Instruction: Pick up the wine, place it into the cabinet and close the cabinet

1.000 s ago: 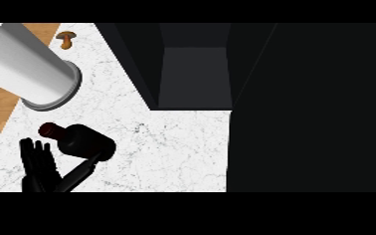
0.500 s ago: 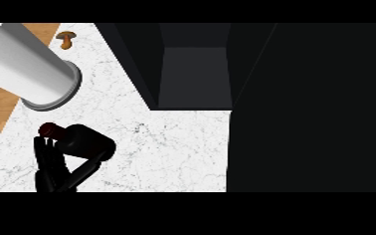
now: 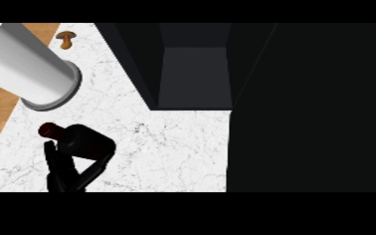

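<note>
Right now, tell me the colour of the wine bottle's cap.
Dark reddish brown, on the wine bottle, which is black itself; the head view shows it best.

Visible body part: one hand only — just beside the dark wine bottle, on its lower left.
Colour: black throughout, matte, with no lighter patches.
Shape: slender, elongated fingers tapering to narrow tips; a separate thumb branching off toward the bottle's underside.
Surface: plain — no markings, screws or cables discernible.
Forearm: not discernible below the hand.
Outline: sharp against the pale counter, merging with the bottle's dark body where the two overlap.
</note>
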{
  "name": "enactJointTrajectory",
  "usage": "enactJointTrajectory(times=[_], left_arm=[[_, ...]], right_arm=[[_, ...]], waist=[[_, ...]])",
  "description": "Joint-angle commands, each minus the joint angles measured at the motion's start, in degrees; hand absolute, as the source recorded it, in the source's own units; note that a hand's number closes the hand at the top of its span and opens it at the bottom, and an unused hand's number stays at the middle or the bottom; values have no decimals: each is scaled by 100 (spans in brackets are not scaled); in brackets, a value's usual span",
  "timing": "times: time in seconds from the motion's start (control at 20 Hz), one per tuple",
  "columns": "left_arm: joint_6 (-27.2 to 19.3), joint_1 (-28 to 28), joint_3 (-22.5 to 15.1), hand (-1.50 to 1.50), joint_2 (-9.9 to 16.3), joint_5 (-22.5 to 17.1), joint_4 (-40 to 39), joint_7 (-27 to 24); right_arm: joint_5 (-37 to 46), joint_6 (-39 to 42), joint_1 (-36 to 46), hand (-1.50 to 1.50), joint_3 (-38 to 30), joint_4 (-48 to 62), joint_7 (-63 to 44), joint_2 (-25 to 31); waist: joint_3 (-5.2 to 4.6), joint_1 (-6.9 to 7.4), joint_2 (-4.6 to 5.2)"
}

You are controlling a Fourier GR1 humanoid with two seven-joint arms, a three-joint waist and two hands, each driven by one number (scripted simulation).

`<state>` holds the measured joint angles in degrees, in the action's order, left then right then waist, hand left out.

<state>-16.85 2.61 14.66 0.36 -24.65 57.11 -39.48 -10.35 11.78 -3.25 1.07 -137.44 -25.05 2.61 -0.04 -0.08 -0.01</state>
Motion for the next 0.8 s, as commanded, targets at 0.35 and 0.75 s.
enactJointTrajectory(times=[0.35,0.75], left_arm=[[766,-556,285,-150,293,-449,-1045,-504],[1250,-882,342,150,111,-468,-2200,-1415]], right_arm=[[-113,414,-526,-150,-291,137,616,-20],[-626,356,7,-150,-772,371,261,266]], waist=[[4,-6,-1],[1,-19,8]])
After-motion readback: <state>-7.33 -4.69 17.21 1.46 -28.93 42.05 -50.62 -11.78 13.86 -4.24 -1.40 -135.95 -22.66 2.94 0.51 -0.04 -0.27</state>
